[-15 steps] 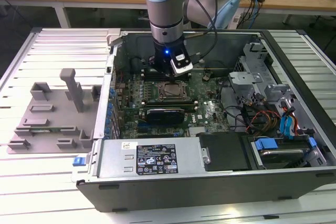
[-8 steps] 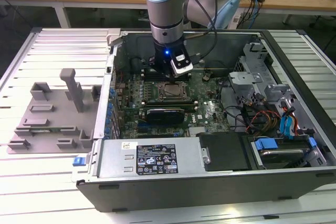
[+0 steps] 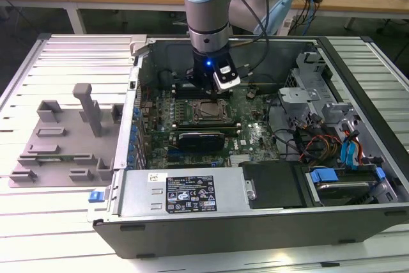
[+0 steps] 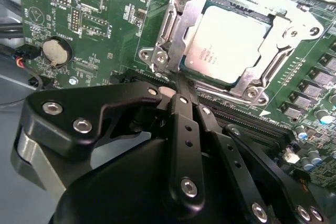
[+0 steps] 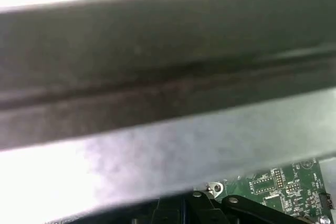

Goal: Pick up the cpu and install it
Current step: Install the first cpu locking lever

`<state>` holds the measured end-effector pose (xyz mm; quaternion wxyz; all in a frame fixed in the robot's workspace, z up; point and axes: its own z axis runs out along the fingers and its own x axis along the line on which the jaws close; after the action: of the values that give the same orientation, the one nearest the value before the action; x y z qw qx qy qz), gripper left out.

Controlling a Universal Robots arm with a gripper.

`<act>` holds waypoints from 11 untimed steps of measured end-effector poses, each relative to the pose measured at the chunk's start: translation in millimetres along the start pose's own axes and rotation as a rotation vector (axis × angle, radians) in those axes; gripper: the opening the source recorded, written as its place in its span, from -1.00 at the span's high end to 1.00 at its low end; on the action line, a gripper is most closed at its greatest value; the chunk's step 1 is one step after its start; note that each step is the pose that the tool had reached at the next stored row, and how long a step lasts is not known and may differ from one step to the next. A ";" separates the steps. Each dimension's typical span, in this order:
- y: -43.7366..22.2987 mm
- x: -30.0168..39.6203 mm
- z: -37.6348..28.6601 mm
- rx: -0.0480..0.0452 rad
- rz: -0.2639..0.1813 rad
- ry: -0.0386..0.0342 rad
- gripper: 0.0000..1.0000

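The cpu [image 4: 228,40], a square chip with a silvery-white top plate, lies flat inside the metal socket frame [image 4: 173,22] on the green motherboard [image 4: 105,19]. In the exterior view the cpu [image 3: 206,112] sits at the board's middle, inside the open computer case [image 3: 255,228]. My gripper [image 4: 177,83] hangs just beside the socket frame's edge, its two black fingers [image 4: 185,124] pressed together with nothing between them. The arm [image 3: 206,11] reaches straight down into the case, and the gripper [image 3: 206,89] is at the far side of the socket.
A coin battery [image 4: 56,51] and memory slots [image 4: 310,85] flank the socket. The power supply [image 3: 185,193], a drive bay with blue clips [image 3: 339,177] and loose cables [image 3: 307,139] crowd the case. A grey fixture tray [image 3: 64,139] sits at the exterior view's left.
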<state>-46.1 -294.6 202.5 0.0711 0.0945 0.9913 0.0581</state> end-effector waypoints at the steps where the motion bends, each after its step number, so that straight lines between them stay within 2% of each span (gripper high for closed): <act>1: 0.1 -0.3 -2.5 0.0010 0.000 0.0007 0.79; 3: 0.9 -1.1 -7.9 0.0028 0.000 0.0002 0.79; 5: 1.4 -1.5 -11.8 0.0099 -0.001 -0.0011 0.79; 7: 1.7 -1.9 -14.1 0.0244 -0.004 -0.0034 0.79; 8: 0.7 -2.1 -14.3 0.0455 -0.007 -0.0032 0.79; 10: -4.2 -2.7 -14.9 0.0581 -0.008 -0.0028 0.79; 11: -6.2 -2.8 -15.2 0.0593 -0.008 -0.0030 0.79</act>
<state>-46.8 -302.7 217.0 0.0700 0.0926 0.9928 0.0283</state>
